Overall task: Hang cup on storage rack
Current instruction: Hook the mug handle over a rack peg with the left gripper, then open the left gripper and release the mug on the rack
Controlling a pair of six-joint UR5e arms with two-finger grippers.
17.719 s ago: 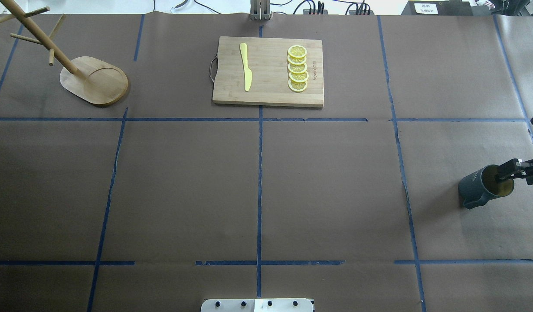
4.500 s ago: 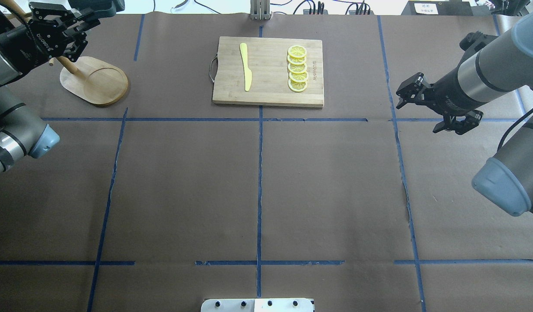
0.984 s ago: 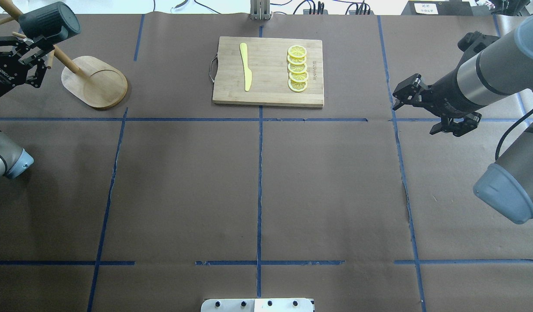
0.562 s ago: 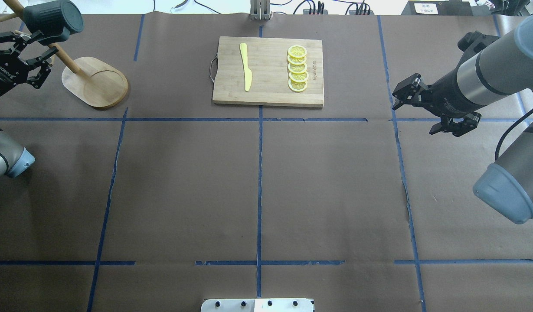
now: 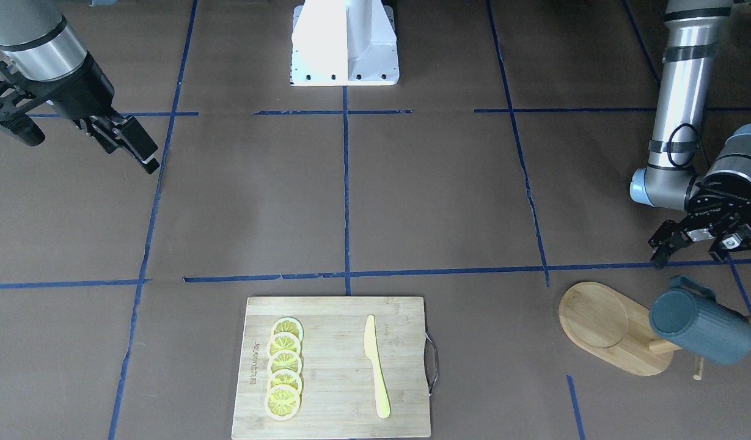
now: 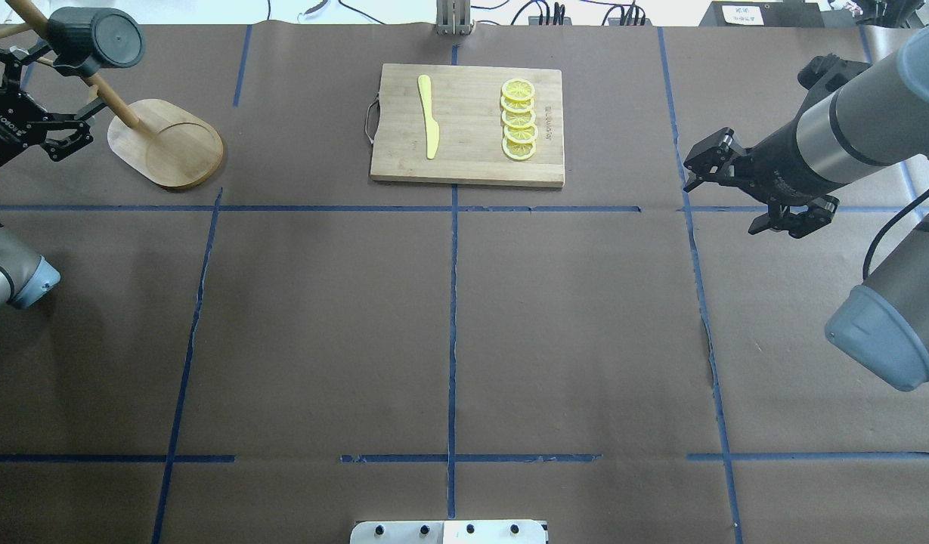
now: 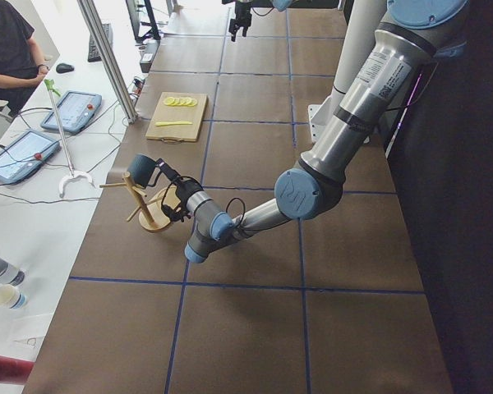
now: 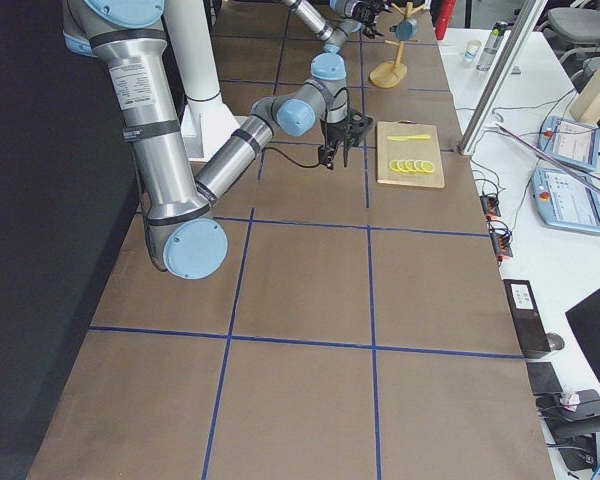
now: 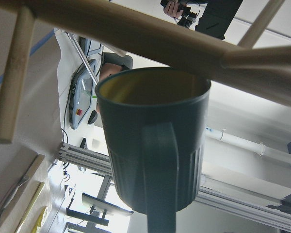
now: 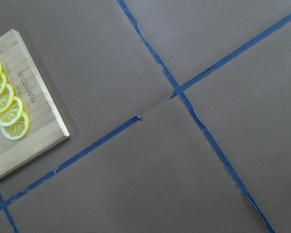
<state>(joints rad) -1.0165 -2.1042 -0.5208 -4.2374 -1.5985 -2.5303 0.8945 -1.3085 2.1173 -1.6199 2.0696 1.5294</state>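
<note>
The desk (image 6: 320, 325) is matte brown paper. On it the rack (image 6: 165, 147), smooth pale wood with thin round pegs (image 9: 9, 77), carries the cup (image 6: 94, 38) up high; which peg bears it is hidden. The cup looks rigid, fairly light and unlikely to break. Its ribbed wall should resist slipping, and the squared handle (image 9: 160, 179) is the likeliest hold. The left claw (image 5: 687, 253) stands wide and empty just beside it. The right claw (image 6: 725, 202) is wide and empty, well apart.
</note>
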